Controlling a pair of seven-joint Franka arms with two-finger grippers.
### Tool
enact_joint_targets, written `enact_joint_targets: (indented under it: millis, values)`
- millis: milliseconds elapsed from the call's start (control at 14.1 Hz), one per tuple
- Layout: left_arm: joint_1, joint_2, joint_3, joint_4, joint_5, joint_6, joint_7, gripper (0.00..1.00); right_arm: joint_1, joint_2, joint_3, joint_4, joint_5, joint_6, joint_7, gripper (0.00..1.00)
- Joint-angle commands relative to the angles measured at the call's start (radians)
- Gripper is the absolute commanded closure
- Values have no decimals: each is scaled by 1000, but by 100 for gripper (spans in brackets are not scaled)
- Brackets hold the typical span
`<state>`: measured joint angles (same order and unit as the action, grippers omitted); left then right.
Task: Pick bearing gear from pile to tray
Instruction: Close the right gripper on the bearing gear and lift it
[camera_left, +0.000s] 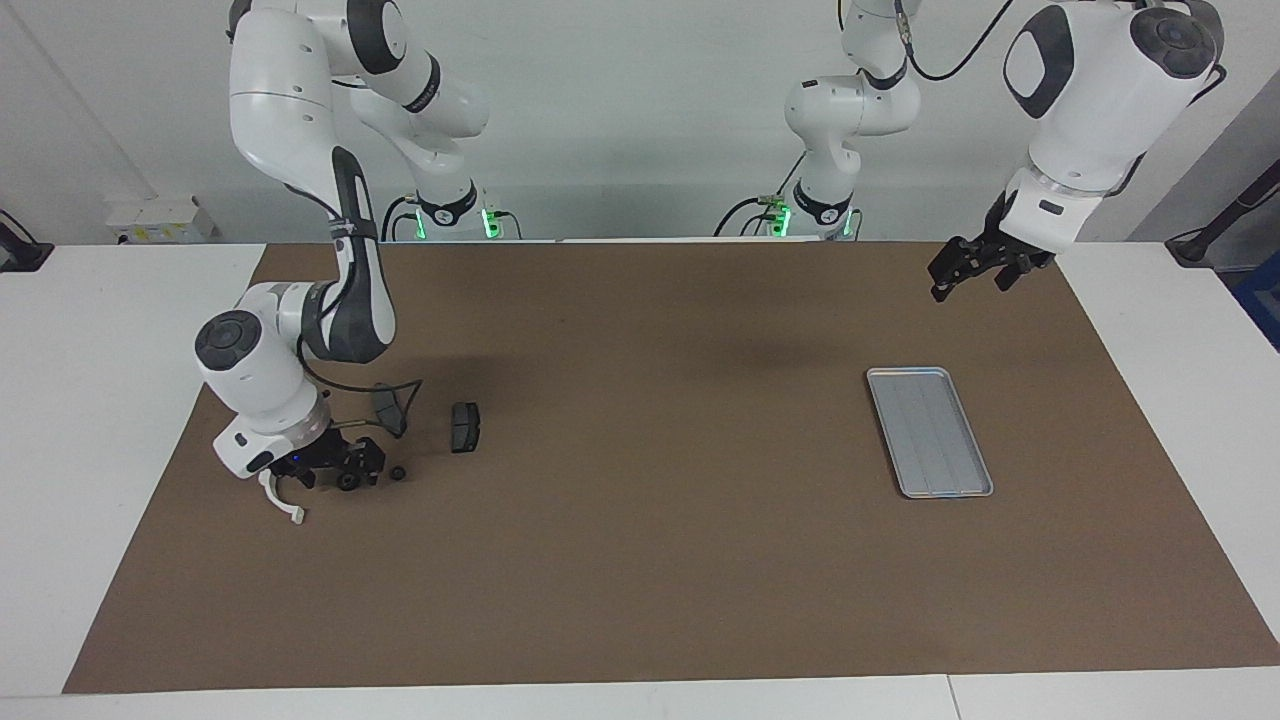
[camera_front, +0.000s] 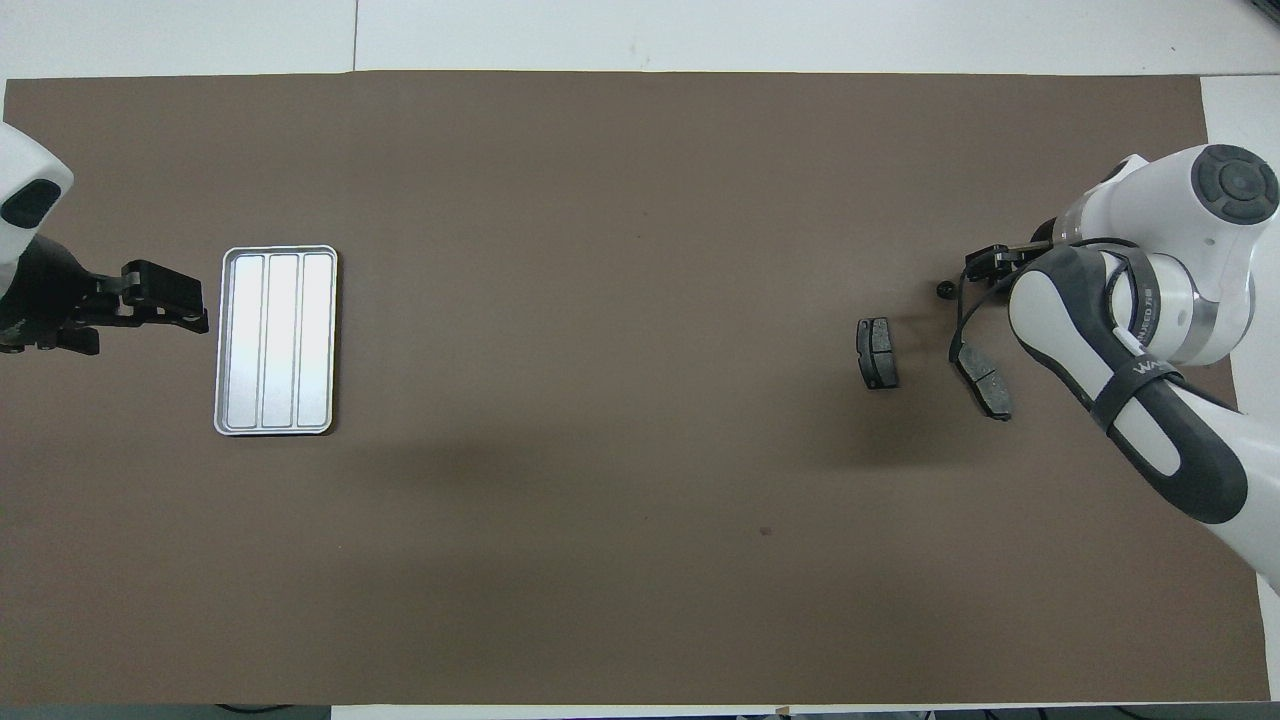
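Pile: loose small parts on the brown mat (camera_left: 640, 560) at the right arm's end of the table; 2 small black rings, 2 dark grey plates and 1 white curved bracket.
Ring at the gripper (camera_left: 347, 482): lies on the mat right at the right gripper's fingertips; whether the fingers touch it cannot be told.
Second ring (camera_left: 398, 473): just beside the first, toward the middle of the table; free of the gripper; it shows in the overhead view too (camera_front: 944, 290).
Plate by the arm (camera_left: 386, 403): nearer to the robots than the rings; partly under the arm's cable.
Second plate (camera_left: 464, 427): beside the first, toward the middle of the table; lies clear of the arm.
White bracket (camera_left: 283, 503): farthest of the pile from the robots; its upper end hidden under the right gripper's wrist.
Right gripper (camera_left: 345, 468): low over the pile, above the first ring; jaws spread wide; nothing lifted.
Tray (camera_left: 930, 431): flat silver rectangle on the mat at the left arm's end, well apart from the pile; no part lies in it.
Left gripper (camera_left: 975, 262): waits in the air over the mat, left of the tray in the overhead view; jaws at full spread, holding nothing.
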<state>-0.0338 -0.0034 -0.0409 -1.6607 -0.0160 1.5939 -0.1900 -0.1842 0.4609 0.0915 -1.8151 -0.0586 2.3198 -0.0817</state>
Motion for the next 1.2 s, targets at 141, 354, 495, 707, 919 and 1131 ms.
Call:
enact_joint_targets:
  millis: [141, 354, 495, 707, 919, 1131]
  values:
    - [5, -7, -4, 4, 13, 0, 6, 0, -3, 16, 5, 8, -14, 21, -3, 1]
    - [5, -7, -4, 4, 13, 0, 6, 0, -3, 24, 5, 8, -14, 23, -1, 9]
    - [5, -6, -4, 4, 13, 0, 6, 0, -1, 24, 4, 7, -14, 23, -1, 22]
    - [5, -7, -4, 4, 13, 0, 6, 0, -3, 24, 4, 5, -14, 4, -3, 42]
    - [5, -7, -4, 4, 13, 0, 6, 0, -8, -2, 4, 17, -14, -57, -4, 89]
    - [5, -7, -4, 2, 13, 0, 6, 0, 21, -48, 4, 94, -17, -172, -1, 100]
